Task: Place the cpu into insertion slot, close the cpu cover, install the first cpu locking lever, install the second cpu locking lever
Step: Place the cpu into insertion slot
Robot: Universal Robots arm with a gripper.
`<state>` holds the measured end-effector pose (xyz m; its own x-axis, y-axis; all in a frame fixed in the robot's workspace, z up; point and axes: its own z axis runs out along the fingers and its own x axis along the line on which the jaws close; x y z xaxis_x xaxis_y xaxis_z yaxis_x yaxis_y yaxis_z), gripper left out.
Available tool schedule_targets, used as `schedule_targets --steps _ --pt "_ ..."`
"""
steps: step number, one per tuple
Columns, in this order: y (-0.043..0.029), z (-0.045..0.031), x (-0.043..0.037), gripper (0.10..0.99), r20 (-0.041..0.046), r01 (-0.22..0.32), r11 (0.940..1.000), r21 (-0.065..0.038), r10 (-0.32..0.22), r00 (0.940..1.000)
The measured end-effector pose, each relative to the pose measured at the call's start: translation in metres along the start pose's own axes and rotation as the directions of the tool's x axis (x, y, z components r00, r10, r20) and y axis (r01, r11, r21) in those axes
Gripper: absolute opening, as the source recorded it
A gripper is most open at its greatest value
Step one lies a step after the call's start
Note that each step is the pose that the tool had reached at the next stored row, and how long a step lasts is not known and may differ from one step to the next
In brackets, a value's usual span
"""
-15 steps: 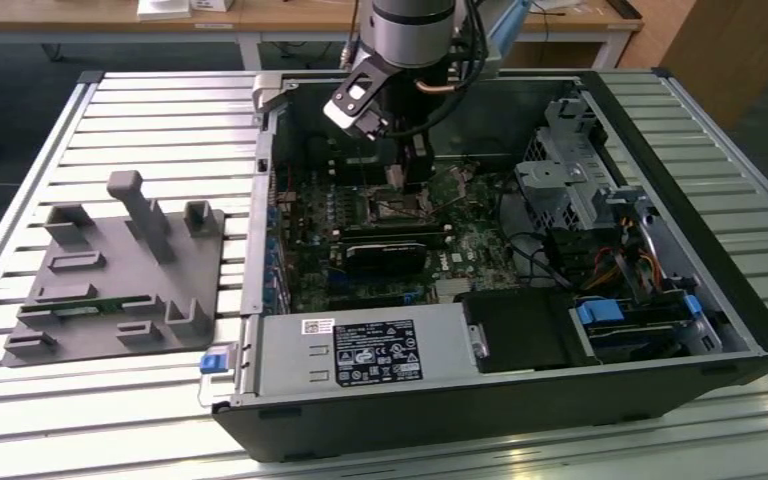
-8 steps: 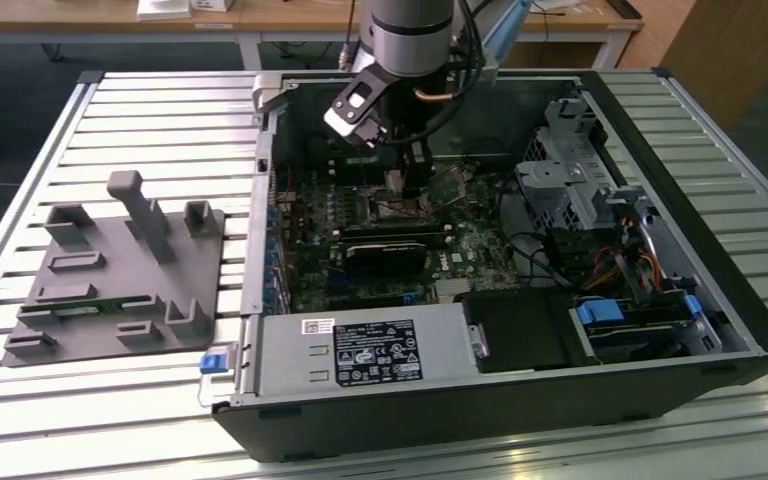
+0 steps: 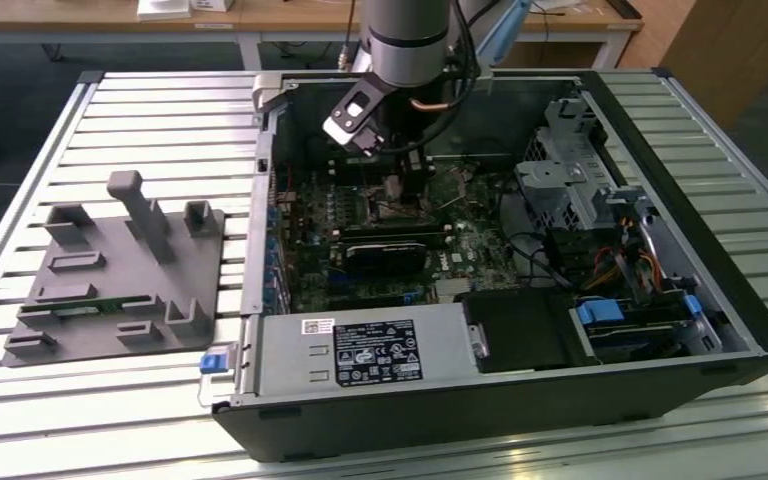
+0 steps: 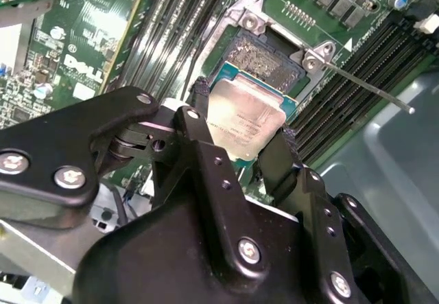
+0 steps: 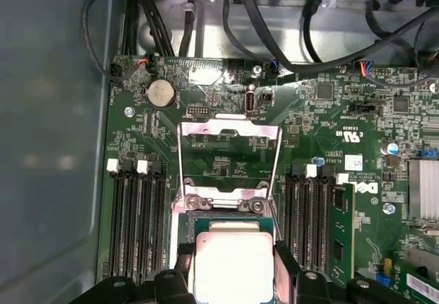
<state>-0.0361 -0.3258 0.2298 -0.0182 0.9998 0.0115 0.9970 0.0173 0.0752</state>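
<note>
Your tool (image 4: 243, 122) is clenching the cpu (image 4: 247, 119) by two opposite edges. In the second wrist view, one black finger (image 4: 278, 160) is pressing on each side of the chip, and its silvery top is facing the camera. The cpu is hanging directly over the insertion slot (image 4: 267, 60) and hiding part of it, while the rest of the dark socket is showing beyond the chip's far edge. I cannot tell whether the chip is touching the socket.

In the first wrist view, the cpu cover (image 5: 230, 131) is standing open, swung up and back from its hinge at the socket's edge. The green motherboard (image 5: 329, 139) is showing through its square window. A thin metal lever (image 4: 370, 88) is sticking out unlatched beside the socket (it is pointing away over the black memory slots (image 5: 137, 215)).

In the exterior view, you are reaching the arm down into the open computer case (image 3: 491, 400), which is lying on its side on the slatted tabletop (image 3: 157, 110). The tool (image 3: 404, 190) is sitting low over the board near the case's middle. A grey moulded fixture (image 3: 117, 270) is resting on the tabletop at the exterior view's left, well apart from the case.
</note>
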Motion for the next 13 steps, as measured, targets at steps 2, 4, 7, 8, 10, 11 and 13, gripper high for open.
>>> schedule_targets --steps 2,4,7,8,10,11,13 --pt "-0.0006 0.0021 0.001 0.541 0.0004 -0.004 1.0 0.0 0.004 1.0" --pt "-0.0015 0.0036 0.0011 0.541 0.0008 -0.009 1.0 0.0 0.009 1.0" --pt "-0.003 0.0058 0.0014 0.541 0.0018 -0.023 0.9997 0.0 0.023 0.9997" --pt "-0.0031 0.0065 0.0015 0.541 0.002 -0.025 0.9997 0.0 0.025 0.9997" --pt "-0.0033 0.0088 0.0016 0.541 0.0022 -0.026 0.9997 0.0 0.026 0.9996" --pt "-0.0034 0.0101 0.0017 0.541 0.0022 -0.027 0.9996 0.0 0.027 0.9996" --pt "-0.0036 0.0128 0.0019 0.541 0.0021 -0.027 0.9996 0.0 0.027 0.9996"
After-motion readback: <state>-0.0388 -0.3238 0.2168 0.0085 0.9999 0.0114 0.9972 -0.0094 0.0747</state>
